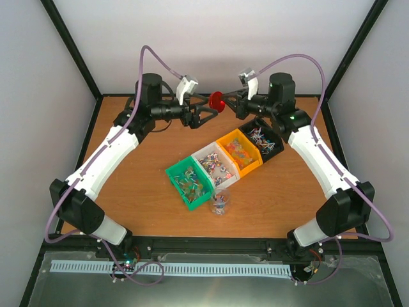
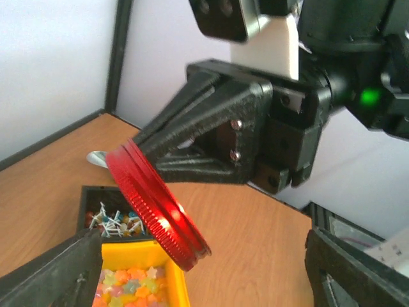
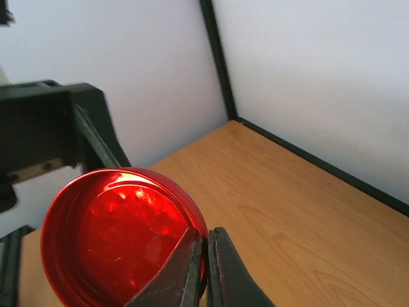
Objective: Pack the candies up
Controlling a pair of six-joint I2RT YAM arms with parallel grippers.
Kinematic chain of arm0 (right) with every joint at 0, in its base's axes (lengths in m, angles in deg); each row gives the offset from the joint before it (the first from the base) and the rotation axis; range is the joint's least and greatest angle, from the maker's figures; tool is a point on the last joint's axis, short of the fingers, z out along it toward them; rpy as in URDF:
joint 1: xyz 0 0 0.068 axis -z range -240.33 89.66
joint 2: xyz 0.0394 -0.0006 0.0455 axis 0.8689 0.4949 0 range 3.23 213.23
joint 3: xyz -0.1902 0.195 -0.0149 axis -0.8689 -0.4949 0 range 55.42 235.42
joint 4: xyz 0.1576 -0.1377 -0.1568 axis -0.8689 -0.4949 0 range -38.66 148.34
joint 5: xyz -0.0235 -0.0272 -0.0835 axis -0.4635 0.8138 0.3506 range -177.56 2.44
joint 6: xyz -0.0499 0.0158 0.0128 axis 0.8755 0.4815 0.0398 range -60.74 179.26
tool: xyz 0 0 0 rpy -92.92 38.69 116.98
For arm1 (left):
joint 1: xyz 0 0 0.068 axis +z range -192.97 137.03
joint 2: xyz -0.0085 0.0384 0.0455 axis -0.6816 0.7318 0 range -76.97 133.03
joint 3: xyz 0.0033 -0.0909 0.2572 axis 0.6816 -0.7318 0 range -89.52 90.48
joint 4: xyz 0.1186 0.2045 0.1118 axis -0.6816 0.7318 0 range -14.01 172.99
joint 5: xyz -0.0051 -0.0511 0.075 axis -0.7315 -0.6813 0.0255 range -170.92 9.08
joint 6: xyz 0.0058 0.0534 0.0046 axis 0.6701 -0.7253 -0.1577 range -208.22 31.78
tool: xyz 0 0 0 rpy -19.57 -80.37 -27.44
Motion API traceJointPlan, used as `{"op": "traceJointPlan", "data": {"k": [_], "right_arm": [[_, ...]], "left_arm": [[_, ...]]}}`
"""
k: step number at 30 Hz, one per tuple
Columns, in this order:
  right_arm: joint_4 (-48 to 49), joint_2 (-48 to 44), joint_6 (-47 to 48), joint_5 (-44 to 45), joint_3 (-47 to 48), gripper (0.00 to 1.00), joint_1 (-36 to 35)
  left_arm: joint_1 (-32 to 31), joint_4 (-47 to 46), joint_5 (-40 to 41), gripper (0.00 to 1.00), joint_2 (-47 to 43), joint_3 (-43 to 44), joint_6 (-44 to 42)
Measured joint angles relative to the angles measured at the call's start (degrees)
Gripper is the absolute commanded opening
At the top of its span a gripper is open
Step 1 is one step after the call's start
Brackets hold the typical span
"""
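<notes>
**Op A:** Red lid (image 1: 216, 101) first. My right gripper (image 1: 231, 102) pinches it by the rim, jaws pressed together on the edge. It's up in the air beyond the orange bin (image 1: 250, 168), toward the back wall.

**Op B:** Left gripper?

**Op A:** My left gripper (image 1: 209, 115) is spread wide and faces the lid from the other side. It's not touching it, as far as I can tell.

**Op B:** Candies, where?

**Op A:** The candies (image 1: 216, 167) lie loose in the orange bin, one of four in a row. There's the orange bin, with the black bin (image 1: 276, 150) against its far side. The white bin (image 1: 199, 155) and then the green bin (image 1: 176, 176) run along its near side. A few small things are in the clear jar (image 1: 219, 203), nearer me than the orange bin, just off the green one. It has no lid on.

**Op B:** How do they handle?

**Op A:** My guess is very light and tiny, unwrapped and hard, so not fragile. In a heap they'll probably shift and squirt out of a pinch.

**Op B:** Where do I grab?

**Op A:** I'd come straight down and pinch one across its middle. Expect neighbours to ride along.

**Op B:** And the lid?

**Op A:** It looks like stiff, light plastic, and the ribbed edge should hold fine.
</notes>
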Motion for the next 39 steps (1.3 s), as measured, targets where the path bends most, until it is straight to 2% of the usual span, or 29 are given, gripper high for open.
{"op": "traceJointPlan", "data": {"k": [3,9,13,17,22,28,30,35,39], "right_arm": [[2.14,0.42,-2.14,-7.04,-0.17,0.03,0.39],[18.05,1.22,-17.16,-22.34,-5.11,0.03,0.81],[31.93,1.44,-30.69,-27.15,-9.09,0.03,0.87],[46.23,1.51,-44.46,-27.76,-11.72,0.03,1.40],[58.84,1.66,-59.17,-25.09,-13.86,0.03,2.32],[67.78,2.12,-72.08,-20.98,-16.94,0.03,2.34],[69.16,2.49,-74.60,-20.09,-17.35,0.03,2.14],[71.47,3.19,-78.29,-18.93,-17.75,0.03,1.07],[73.02,3.82,-79.71,-18.91,-17.75,0.03,0.15]], "left_arm": [[0.04,3.10,-3.85,0.99,0.00,0.04,-5.92],[2.05,5.01,-11.61,1.00,-0.11,0.17,-14.51],[3.93,4.00,-14.62,1.00,-0.17,1.53,-17.42],[4.61,0.66,-15.30,1.00,-0.24,4.24,-17.51],[4.61,-9.42,-15.98,1.00,-0.33,4.33,-9.77],[4.61,-36.81,-16.72,1.00,0.17,-1.64,12.83],[4.61,-42.80,-16.28,1.00,0.98,-2.54,17.92],[4.33,-46.42,-15.10,1.00,2.16,-2.60,21.94],[2.78,-43.12,-14.91,1.00,2.03,-2.60,19.30]]}}
